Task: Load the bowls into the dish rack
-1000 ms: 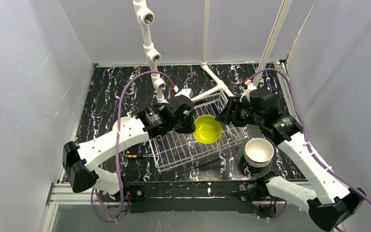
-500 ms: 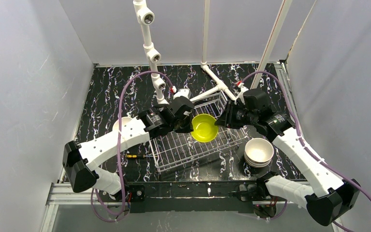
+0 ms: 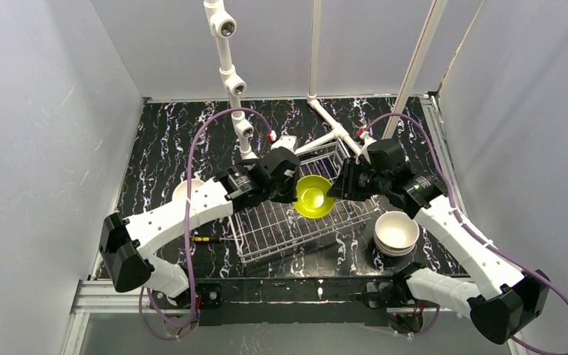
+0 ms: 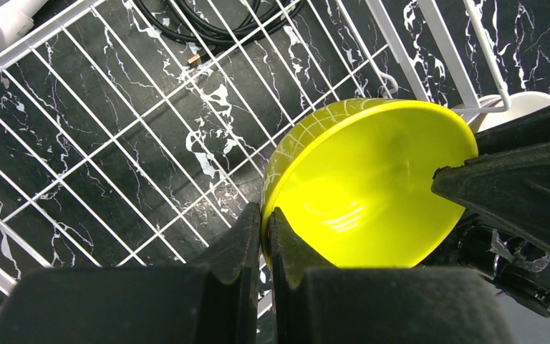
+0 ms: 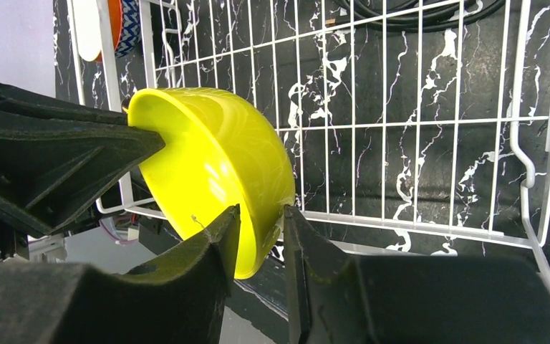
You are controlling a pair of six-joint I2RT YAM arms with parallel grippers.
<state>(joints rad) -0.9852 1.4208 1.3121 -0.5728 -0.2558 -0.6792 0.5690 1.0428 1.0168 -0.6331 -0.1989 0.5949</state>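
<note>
- yellow-green round bowl (image 3: 314, 197) over silver wire dish rack (image 3: 266, 229), between left pincer (image 3: 296, 194) and right pincer (image 3: 333, 191)
- stack of white round bowls (image 3: 396, 231) right of rack, on black marbled counter (image 3: 163, 148)

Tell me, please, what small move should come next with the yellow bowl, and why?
Probably open the left fingers once the right ones grip: the left fingers pinch, and the right fingers are closing on, the rim of the yellow bowl, tilted above the rack, so the right arm could then lower it in.
</note>
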